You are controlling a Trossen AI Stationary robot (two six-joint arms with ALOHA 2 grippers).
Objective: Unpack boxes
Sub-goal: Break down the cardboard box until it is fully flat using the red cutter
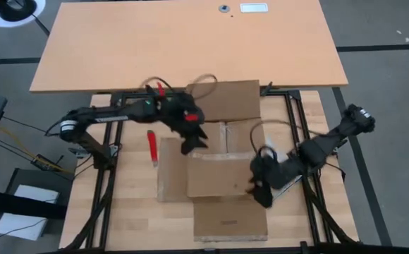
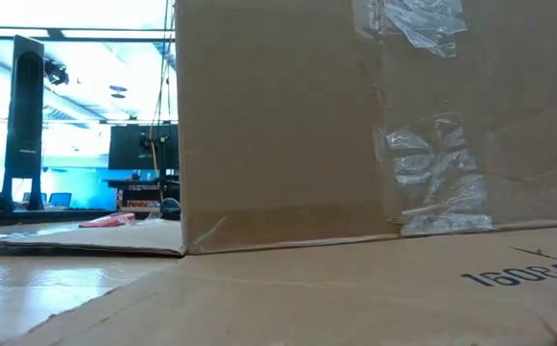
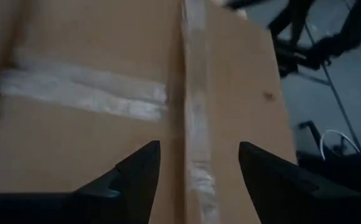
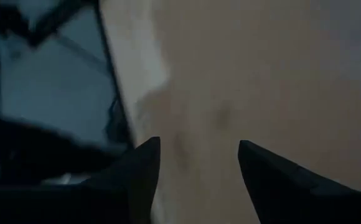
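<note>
The brown cardboard carton point(image 1: 222, 173) sits mid-table with its flaps spread: far flap point(image 1: 227, 100), left flap point(image 1: 171, 169), and near flap point(image 1: 230, 220) lying flat, with a dark logo point(image 2: 523, 279). One panel point(image 1: 215, 176) lies across its top. The carton's wall point(image 2: 355, 125) with clear tape fills the low view. My left gripper point(image 1: 194, 141) is open over the carton's far left part, fingers either side of a tape strip point(image 3: 193, 93). My right gripper point(image 1: 261, 192) is open at the carton's near right corner, beside a cardboard edge point(image 4: 131, 106). My left gripper point(image 3: 199, 180) comes from above, slanting at the taped cardboard; whether its fingertips touch it cannot be told. My right gripper point(image 4: 199, 180) stands at the right edge of the top panel; whether it touches the cardboard cannot be told.
A red-handled box cutter point(image 1: 151, 147) lies on the table left of the carton, close to the left flap. A light wooden desk point(image 1: 190, 42) stands beyond the far edge. Black frame rails point(image 1: 102, 176) run along both sides of the table.
</note>
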